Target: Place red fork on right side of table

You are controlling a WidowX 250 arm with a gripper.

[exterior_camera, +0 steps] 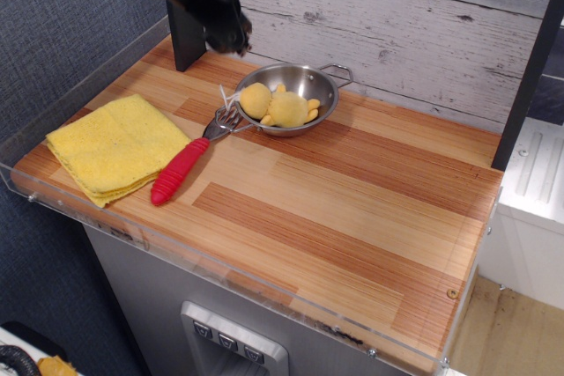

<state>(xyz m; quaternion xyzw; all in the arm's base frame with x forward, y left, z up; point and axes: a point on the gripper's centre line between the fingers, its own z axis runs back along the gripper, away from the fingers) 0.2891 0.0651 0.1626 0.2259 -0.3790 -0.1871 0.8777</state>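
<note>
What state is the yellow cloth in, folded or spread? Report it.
Folded. The yellow cloth lies at the table's left end with stacked layered edges showing along its near side, beside the red fork.

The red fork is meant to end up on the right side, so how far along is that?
Nothing is done yet. The red fork lies left of centre beside the yellow cloth. The claw hangs above, holding nothing. Grabbing and carrying remain.
</note>
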